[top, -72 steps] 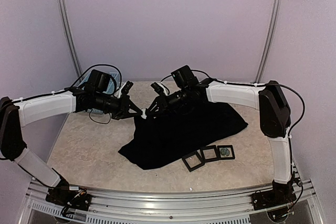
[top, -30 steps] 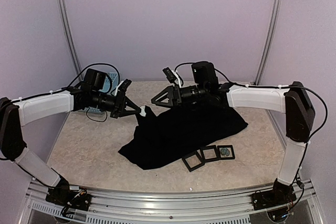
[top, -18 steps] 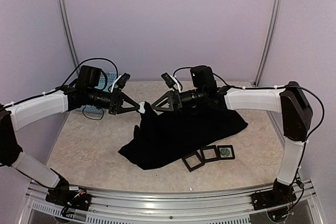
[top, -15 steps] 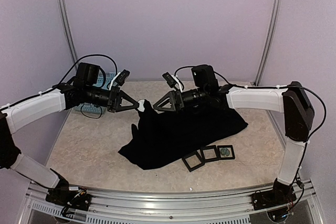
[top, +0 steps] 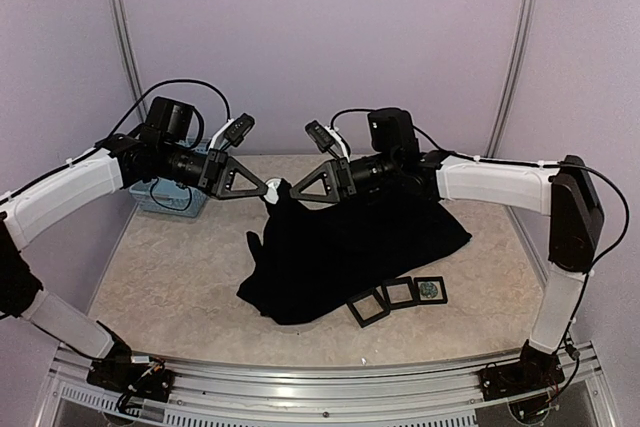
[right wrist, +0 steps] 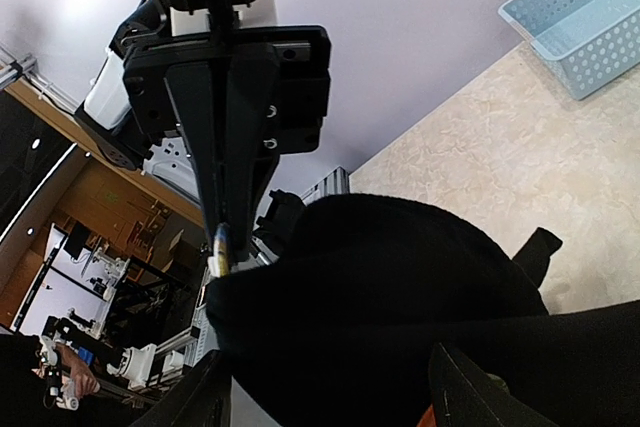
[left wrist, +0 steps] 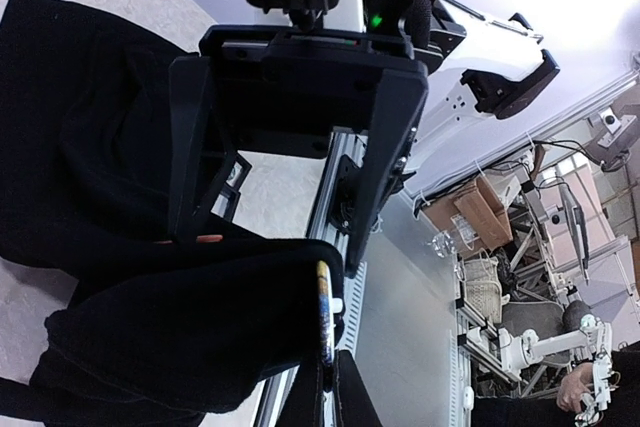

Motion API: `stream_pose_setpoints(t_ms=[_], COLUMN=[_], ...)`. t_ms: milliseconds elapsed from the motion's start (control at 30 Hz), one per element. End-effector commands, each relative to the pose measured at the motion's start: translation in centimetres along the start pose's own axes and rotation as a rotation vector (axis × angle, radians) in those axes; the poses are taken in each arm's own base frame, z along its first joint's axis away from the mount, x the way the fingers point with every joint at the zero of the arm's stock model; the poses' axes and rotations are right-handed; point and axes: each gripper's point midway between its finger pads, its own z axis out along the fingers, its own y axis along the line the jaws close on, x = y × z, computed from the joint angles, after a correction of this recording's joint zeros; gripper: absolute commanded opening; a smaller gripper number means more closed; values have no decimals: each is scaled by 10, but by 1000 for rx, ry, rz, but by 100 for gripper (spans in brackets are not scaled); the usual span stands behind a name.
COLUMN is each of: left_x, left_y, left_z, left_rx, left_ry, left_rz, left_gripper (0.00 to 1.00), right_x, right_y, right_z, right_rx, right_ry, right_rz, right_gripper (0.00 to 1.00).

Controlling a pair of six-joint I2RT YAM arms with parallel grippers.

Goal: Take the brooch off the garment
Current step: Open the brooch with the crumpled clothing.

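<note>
Top external view: three small black frames point(top: 398, 294) lie on the surface point(top: 170, 267) at the near edge of the black garment point(top: 350, 247), whose far-left corner rises in a peak. At its tip your left end effector point(top: 262, 187) is clamped on the small round brooch point(top: 271, 188), and your right end effector point(top: 292, 192) faces it, jaws wide astride the cloth. Beyond, at far left, sits a light-blue basket point(top: 170, 197).

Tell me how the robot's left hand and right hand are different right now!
The left hand is shut, while the right hand is open wide. The left hand pinches the little round brooch by its edge; the right hand grips nothing, with a finger on each side of the black garment. The left hand points right; the right hand points left. Both are black, have two fingers, and meet at the garment's raised corner.
</note>
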Motion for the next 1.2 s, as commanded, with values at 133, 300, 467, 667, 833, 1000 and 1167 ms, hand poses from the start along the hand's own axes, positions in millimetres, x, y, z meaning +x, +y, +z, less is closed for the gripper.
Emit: stream_pose_setpoints(t_ms=[133, 300, 467, 667, 833, 1000, 1167], left_x=[6, 7, 3, 2, 4, 3, 2], left_y=[-2, -4, -4, -5, -6, -7, -7], left_z=[3, 4, 8, 9, 11, 10, 10], left_rx=[49, 53, 58, 61, 62, 62, 62], left_ry=[41, 41, 38, 37, 41, 37, 38], left_rz=[-10, -8, -3, 1, 0, 7, 9], left_gripper=[0, 0, 0, 0, 0, 0, 0], right_x=[-13, -12, -8, -1, 7, 11, 13], right_y=[43, 38, 32, 36, 38, 36, 34], right_z=[-6, -5, 4, 14, 20, 23, 25], right_rx=[-101, -48, -50, -93, -112, -130, -138], right_ry=[-22, -7, 11, 34, 56, 66, 69], right_rz=[-56, -61, -52, -31, -13, 13, 28], right_gripper=[68, 69, 62, 50, 40, 30, 23])
